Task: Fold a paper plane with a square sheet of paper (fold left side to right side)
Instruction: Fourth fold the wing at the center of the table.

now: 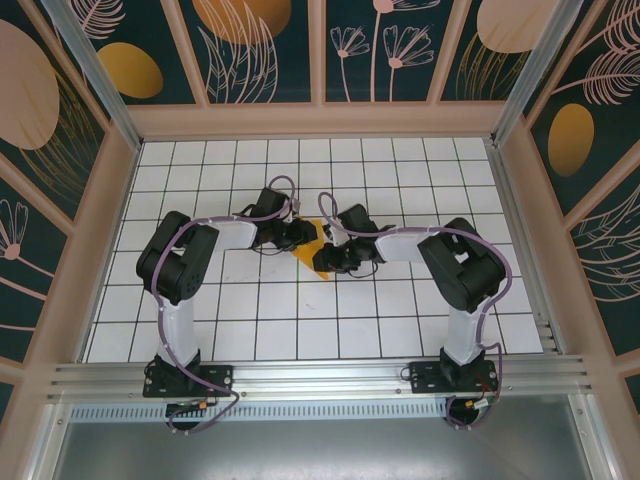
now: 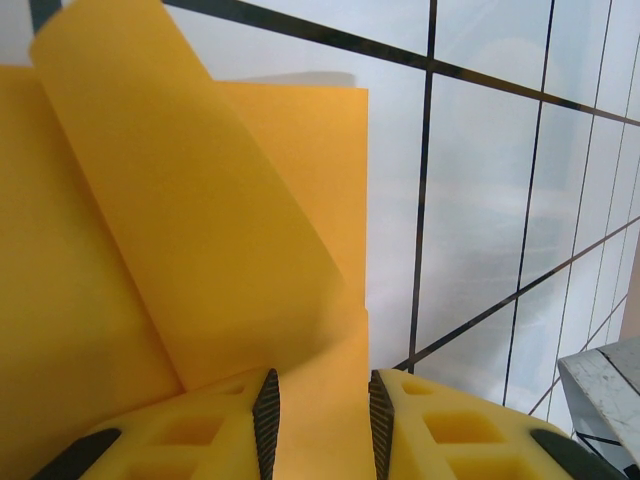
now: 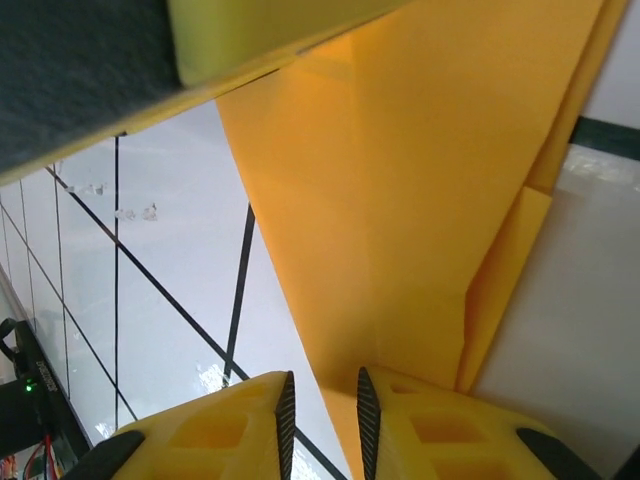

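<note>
Top view: the arms meet mid-counter point(image 1: 300, 320), the left pincer point(image 1: 298, 236) and right pincer point(image 1: 328, 258) close together over the paper point(image 1: 310, 243), which lies near the centre, mostly hidden beneath them. This crowded, one pincer could knock the other or drag the sheet askew.

Left wrist: the left pincer point(image 2: 320, 420) stands narrow, with paper point(image 2: 120, 300) showing in the gap. Part of the sheet curls up in a loose roll, not creased. Pressed off-line, it could crease crooked (edges then would not meet); let go, it would likely spring back.

Right wrist: the right pincer point(image 3: 320, 420) is narrow too, and the paper point(image 3: 420, 200) slopes down into its gap. Whether either pincer truly pinches the sheet I cannot tell. A pull from one against the other might tear it or open the folds already in it.
</note>
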Motion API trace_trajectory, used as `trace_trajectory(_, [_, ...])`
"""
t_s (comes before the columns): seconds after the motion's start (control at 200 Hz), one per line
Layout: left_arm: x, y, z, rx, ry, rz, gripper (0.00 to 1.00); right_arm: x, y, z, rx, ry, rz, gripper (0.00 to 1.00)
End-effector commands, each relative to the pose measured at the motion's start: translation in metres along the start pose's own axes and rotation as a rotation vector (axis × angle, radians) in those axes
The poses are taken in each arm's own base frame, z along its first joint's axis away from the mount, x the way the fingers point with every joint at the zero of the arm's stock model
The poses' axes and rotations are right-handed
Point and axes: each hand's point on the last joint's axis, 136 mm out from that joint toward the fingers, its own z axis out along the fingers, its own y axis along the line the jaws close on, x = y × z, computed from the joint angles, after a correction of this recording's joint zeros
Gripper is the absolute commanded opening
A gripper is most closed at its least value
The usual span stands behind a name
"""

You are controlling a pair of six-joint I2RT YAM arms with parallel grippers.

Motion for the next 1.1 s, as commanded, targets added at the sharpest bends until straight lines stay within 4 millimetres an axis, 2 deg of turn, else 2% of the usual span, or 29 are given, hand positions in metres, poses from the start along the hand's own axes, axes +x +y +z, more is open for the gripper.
trace_trajectory(0.0, [0.018, 0.041, 0.012, -0.13, 0.037, -0.037, 0.34, 0.049, -0.032, 0.004, 0.119, 0.142, 0.07, 0.24])
trace_trajectory(0.1, [0.018, 0.041, 0.012, -0.133, 0.038, -0.035, 0.33, 0.063, -0.034, 0.002, 0.135, 0.179, 0.072, 0.17])
trace_trajectory(0.245, [0.017, 0.041, 0.012, -0.135, 0.038, -0.034, 0.33, 0.08, -0.035, -0.002, 0.146, 0.21, 0.08, 0.12])
trace_trajectory(0.515, [0.018, 0.043, 0.013, -0.14, 0.04, -0.033, 0.33, 0.107, -0.04, -0.011, 0.166, 0.246, 0.104, 0.11])
trace_trajectory(0.661, [0.017, 0.042, 0.012, -0.141, 0.039, -0.03, 0.33, 0.113, -0.04, -0.017, 0.178, 0.258, 0.097, 0.11])
trace_trajectory(0.766, [0.017, 0.041, 0.012, -0.137, 0.038, -0.029, 0.33, 0.102, -0.028, -0.025, 0.157, 0.224, 0.071, 0.11])
trace_trajectory(1.006, [0.016, 0.036, 0.009, -0.125, 0.033, -0.025, 0.33, 0.046, 0.024, -0.064, -0.014, 0.024, 0.014, 0.13])
trace_trajectory(1.091, [0.016, 0.035, 0.008, -0.123, 0.031, -0.025, 0.33, 0.031, 0.035, -0.069, -0.053, -0.025, -0.005, 0.13])
